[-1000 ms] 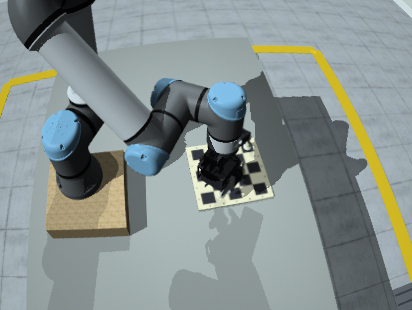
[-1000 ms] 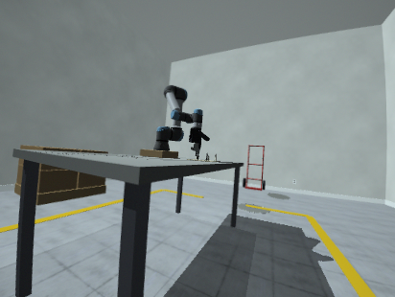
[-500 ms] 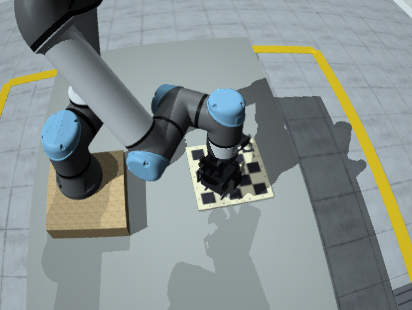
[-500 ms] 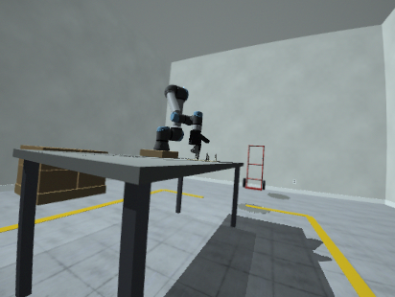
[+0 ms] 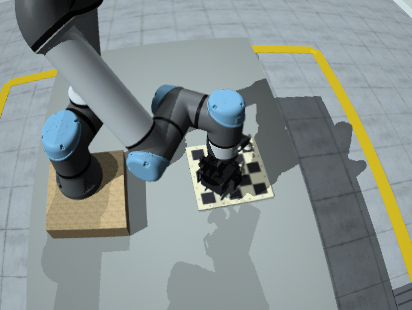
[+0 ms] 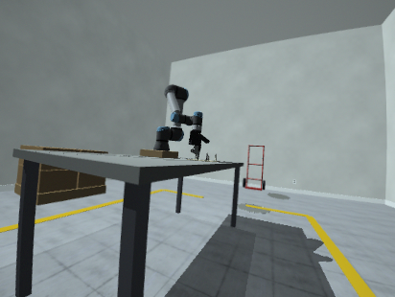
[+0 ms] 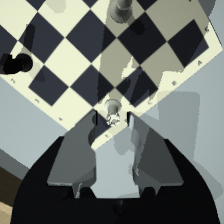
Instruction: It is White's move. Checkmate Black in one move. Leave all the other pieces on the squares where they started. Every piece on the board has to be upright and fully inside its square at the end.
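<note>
The chessboard [image 5: 230,174] lies on the grey table, mostly hidden under my wrist in the top view. In the wrist view a small white piece [image 7: 112,109] stands upright on a square at the board's [image 7: 100,55] near edge. My gripper [image 7: 112,112] hangs just above it, with one fingertip on each side of the piece. The fingers stand narrowly apart and I see gaps between them and the piece. A second pale piece [image 7: 121,9] stands farther up the board and a black piece [image 7: 17,63] stands at the left.
The arm's base sits on a wooden block [image 5: 87,197] at the table's left. In the exterior view the table [image 6: 129,165] stands on dark legs, with a red hand truck [image 6: 254,168] by the far wall and a wooden crate [image 6: 58,179] behind.
</note>
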Robot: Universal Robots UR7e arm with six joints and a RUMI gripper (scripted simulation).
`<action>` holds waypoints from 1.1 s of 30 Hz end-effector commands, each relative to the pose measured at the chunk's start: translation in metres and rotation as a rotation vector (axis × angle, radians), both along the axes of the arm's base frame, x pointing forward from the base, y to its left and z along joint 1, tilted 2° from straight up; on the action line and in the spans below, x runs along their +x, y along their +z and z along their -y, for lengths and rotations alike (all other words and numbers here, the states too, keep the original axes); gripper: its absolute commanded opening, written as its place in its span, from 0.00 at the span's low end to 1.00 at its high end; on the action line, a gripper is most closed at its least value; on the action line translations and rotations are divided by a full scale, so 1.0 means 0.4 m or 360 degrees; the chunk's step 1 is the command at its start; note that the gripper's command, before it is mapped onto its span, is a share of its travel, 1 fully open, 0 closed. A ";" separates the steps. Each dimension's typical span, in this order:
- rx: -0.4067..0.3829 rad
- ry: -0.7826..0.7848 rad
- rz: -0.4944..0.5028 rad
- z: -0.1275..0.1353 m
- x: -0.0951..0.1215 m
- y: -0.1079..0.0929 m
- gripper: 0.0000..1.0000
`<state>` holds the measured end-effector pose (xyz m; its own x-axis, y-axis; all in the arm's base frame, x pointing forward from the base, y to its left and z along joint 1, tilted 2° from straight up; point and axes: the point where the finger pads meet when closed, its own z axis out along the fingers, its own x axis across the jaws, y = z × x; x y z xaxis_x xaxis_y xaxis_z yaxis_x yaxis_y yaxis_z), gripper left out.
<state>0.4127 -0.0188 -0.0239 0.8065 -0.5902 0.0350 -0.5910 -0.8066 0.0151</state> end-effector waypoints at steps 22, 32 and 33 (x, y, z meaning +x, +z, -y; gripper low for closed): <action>-0.0001 0.0000 0.0002 0.000 0.001 0.001 0.00; -0.0001 0.0000 0.0002 0.000 0.001 0.001 0.00; -0.0001 0.0000 0.0002 0.000 0.001 0.001 0.00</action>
<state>0.4127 -0.0188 -0.0240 0.8065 -0.5902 0.0350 -0.5910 -0.8066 0.0151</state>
